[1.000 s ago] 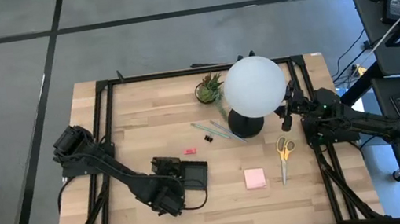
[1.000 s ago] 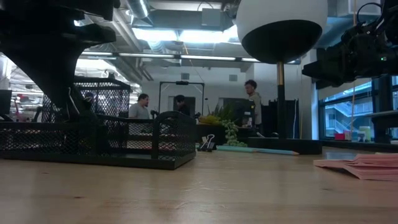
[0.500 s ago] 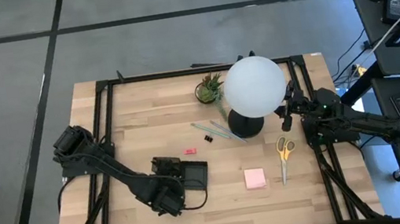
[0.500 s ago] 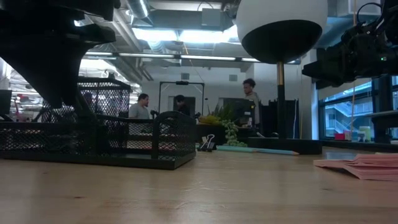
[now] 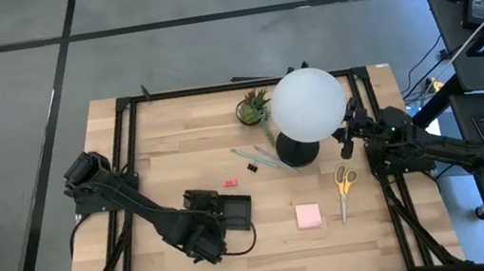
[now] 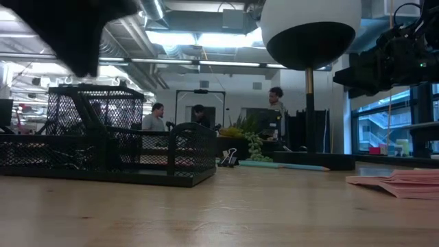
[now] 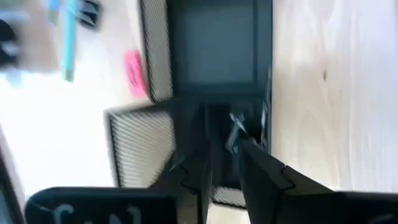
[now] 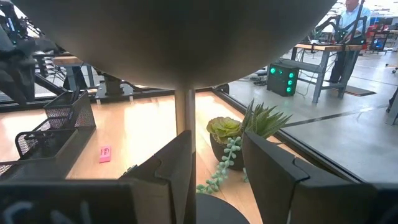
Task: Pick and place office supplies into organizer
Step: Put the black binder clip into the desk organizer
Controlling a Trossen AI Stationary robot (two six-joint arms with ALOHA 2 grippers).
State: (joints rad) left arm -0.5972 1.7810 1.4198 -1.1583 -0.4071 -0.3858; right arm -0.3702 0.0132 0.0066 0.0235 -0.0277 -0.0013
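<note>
The black mesh organizer (image 5: pixel 232 210) stands at the table's near left. My left gripper (image 5: pixel 206 227) hovers over its left end, open and empty, and it also shows in the left wrist view (image 7: pixel 224 158). The yellow-handled scissors (image 5: pixel 344 186), the pink sticky pad (image 5: pixel 308 215), the pink eraser (image 5: pixel 230 183), the black binder clip (image 5: pixel 252 166) and the pale-green pencils (image 5: pixel 271 158) lie flat on the wood. My right gripper (image 5: pixel 348 137) waits open beside the lamp's pole (image 8: pixel 185 112). No pens show on the table.
The white globe lamp (image 5: pixel 308 104) on its black base (image 5: pixel 298 154) and a small potted plant (image 5: pixel 253 107) stand at the far middle. Bare wood lies near the front edge and at the far left. People stand in the room beyond the table (image 6: pixel 278 113).
My left gripper has gone straight up out of the organizer. In the low view it reached down among the mesh walls before, and now it hangs above the organizer's top.
</note>
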